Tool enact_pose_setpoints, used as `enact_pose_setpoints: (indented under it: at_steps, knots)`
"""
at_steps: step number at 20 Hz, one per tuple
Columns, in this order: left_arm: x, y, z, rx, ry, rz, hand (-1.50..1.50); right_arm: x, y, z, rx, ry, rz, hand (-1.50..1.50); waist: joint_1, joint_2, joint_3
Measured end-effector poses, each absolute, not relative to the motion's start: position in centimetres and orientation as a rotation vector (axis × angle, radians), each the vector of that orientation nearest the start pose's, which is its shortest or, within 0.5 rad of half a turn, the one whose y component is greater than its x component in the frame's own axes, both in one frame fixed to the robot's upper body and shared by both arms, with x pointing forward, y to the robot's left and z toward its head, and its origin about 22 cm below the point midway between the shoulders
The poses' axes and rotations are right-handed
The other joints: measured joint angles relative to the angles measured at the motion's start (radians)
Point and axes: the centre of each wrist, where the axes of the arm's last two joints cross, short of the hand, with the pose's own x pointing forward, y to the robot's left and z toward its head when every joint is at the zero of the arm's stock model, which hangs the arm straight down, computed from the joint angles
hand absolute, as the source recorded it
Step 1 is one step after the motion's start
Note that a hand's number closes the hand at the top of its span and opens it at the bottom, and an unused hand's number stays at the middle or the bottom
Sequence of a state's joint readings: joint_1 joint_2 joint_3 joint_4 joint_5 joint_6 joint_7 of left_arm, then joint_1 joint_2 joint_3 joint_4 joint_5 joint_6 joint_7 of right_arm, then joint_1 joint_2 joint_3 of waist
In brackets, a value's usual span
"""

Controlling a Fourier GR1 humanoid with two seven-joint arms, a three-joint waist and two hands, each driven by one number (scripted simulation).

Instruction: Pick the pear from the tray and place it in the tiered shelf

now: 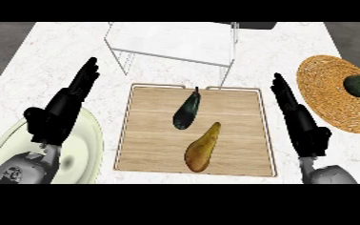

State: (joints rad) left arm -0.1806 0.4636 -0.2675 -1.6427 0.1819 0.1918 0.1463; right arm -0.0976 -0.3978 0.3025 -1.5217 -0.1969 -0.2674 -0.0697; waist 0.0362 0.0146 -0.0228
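Pear (pixel 202 148) lay on tray (pixel 147 138) beside eggplant (pixel 187 111), likely smooth, bruisable, best grasped round its belly; both hands flanked tray, fingers straight, empty.

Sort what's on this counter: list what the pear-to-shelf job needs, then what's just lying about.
Needed: pear, wooden tray it lies on, white tiered shelf.
Lying about: dark eggplant also on the tray, woven mat with a dark green thing, pale plate.
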Motion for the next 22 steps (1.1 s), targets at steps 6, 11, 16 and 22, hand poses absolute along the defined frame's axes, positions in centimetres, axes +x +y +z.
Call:
enact_pose_setpoints:
  at_steps: [6, 11, 16, 22]
  knots:
    - [26.7, 27.0, 6.6, 0.233, -1.606, -0.133, 0.0, 25.0, -20.5, 3.9, -0.024, -1.963, -0.131, 1.5, -0.034, -0.024, 0.022]
    - [26.3, 27.7, 5.8, 0.256, -1.593, -0.006, 0.0, 23.2, -19.8, 4.4, 0.02, -2.038, -0.634, -1.5, -0.06, -0.026, 0.031]
    - [25.6, 28.1, 5.5, 0.261, -1.596, 0.04, 0.0, 18.7, -19.0, 1.4, 0.128, -2.205, -0.745, -1.5, -0.058, -0.024, 0.028]
    - [25.7, 27.9, 5.5, 0.265, -1.601, 0.059, 0.0, 11.9, -19.9, -2.3, 0.035, -2.214, -0.402, -1.5, -0.06, -0.021, 0.023]
